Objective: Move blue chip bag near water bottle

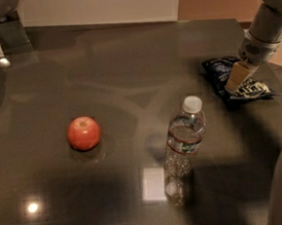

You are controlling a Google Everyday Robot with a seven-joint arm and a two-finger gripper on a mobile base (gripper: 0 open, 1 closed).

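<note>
Jaws at blue chip bag — white lettering unreadable

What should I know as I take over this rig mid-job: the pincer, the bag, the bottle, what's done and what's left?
The pincer is at the table's far right, down on the blue chip bag; a firm grip cannot be confirmed.
The blue chip bag lies flat near the right edge of the table.
The water bottle stands upright toward the front middle, apart from the bag.
A red apple sits left of the bottle and is not part of the job.
Done: the pincer is at the bag.
Left: secure the bag, bring it beside the bottle, release.
</note>
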